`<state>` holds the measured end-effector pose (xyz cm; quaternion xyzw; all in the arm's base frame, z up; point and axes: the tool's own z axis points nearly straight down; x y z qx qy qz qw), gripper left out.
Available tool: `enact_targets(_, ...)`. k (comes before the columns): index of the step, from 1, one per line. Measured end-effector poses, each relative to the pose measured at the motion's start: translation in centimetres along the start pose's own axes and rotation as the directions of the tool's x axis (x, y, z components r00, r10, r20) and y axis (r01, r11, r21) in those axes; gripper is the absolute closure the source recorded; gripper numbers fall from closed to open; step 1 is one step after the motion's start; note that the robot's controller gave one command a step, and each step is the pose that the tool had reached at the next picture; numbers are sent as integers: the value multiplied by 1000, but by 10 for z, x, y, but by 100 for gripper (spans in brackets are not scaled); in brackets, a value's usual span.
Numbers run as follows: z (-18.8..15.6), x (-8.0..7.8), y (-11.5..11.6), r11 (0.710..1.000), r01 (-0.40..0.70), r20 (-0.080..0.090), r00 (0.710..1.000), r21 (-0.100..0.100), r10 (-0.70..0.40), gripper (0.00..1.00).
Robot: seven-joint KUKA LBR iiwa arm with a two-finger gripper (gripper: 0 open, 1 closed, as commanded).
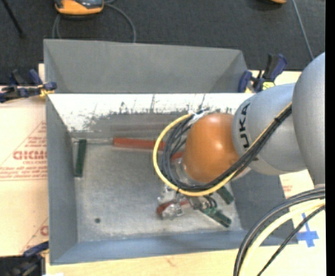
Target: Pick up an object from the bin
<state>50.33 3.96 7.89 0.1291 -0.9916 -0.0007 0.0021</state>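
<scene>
My gripper (171,203) is low in the bin's front middle, mostly hidden under the arm's orange cover. A small reddish-brown thing (165,211) lies right at its tip; whether it is gripped I cannot make out. Just to the right, a green flat piece (219,214) lies slanted on the floor, and a second dark green piece (227,195) pokes out from under the arm.
A long red bar (133,144) lies along the back wall, partly under the arm. A dark green stick (79,157) rests upright against the left wall. A small dark speck (97,221) sits on the front-left floor. The arm covers the bin's right side.
</scene>
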Motion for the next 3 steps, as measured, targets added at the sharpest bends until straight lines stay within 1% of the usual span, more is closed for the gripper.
enact_targets(2,0,0,0,1000,-3,0,1000,0,3,100)
enact_targets(3,-193,-15,12,1000,27,11,1000,4,-28,100)
